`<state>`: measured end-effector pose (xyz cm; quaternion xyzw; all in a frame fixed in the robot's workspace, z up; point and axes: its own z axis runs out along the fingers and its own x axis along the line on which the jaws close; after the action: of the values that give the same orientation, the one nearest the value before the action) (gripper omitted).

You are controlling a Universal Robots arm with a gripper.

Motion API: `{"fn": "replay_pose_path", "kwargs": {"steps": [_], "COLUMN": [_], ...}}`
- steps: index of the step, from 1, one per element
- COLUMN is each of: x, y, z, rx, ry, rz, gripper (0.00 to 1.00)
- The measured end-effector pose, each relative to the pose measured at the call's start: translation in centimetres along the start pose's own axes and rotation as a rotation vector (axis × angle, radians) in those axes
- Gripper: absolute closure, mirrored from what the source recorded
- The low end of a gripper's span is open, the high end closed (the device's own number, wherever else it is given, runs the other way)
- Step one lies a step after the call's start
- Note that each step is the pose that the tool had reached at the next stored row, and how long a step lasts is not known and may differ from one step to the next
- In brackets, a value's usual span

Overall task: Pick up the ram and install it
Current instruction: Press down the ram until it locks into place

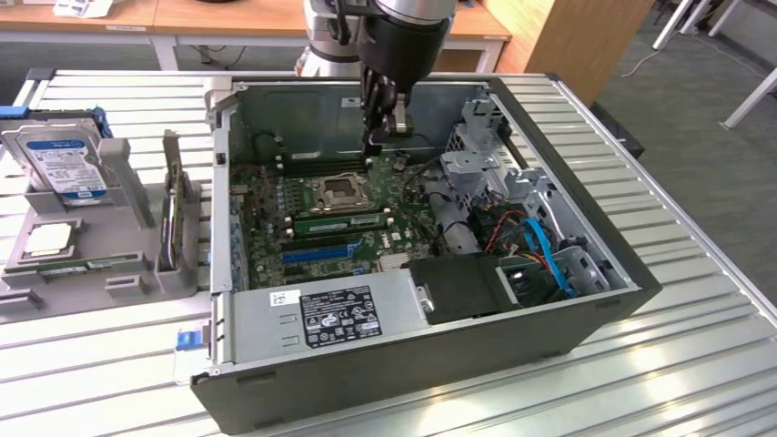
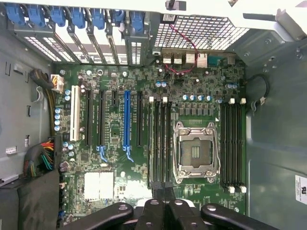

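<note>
One hard drive [image 1: 64, 157] stands in your holder [image 1: 130, 187] at the exterior view's left | ram [image 1: 344, 221] sits on edge in a motherboard [image 1: 273, 205] slot just beside the CPU socket [image 1: 338, 192] | your gripper [image 1: 378, 146] hangs above the board, fingers pressed together.

No print can be read for certain. The hard drive [image 1: 64, 162], standing at the exterior view's left, bears a blue-and-white label whose lines are too small to make out. The power supply [image 1: 261, 328] inside the computer case [image 1: 486, 364] carries a black-and-white rating label [image 1: 340, 312] crowded with tiny marks. Just beside it is a small white sticker [image 1: 286, 298]. Both are illegible. In the wrist view, a white tag [image 2: 301, 189] on the case's grey wall shows dark print, also unreadable.
</note>
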<state>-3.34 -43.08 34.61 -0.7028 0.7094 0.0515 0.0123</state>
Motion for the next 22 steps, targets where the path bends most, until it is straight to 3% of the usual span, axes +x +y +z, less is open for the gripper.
{"fn": "replay_pose_path", "kwargs": {"steps": [5,13,22], "x": [0.0,0.0,0.0], "y": [-0.1,-1.72,-1.98], "z": [-0.02,-0.1,-0.12], "rx": [-0.0001,-0.0047,-0.0048], "ry": [0.0001,0.0002,0.0002], "rz": [0.0,0.0,0.0], "gripper": [0.9,0.9,0.9]}}
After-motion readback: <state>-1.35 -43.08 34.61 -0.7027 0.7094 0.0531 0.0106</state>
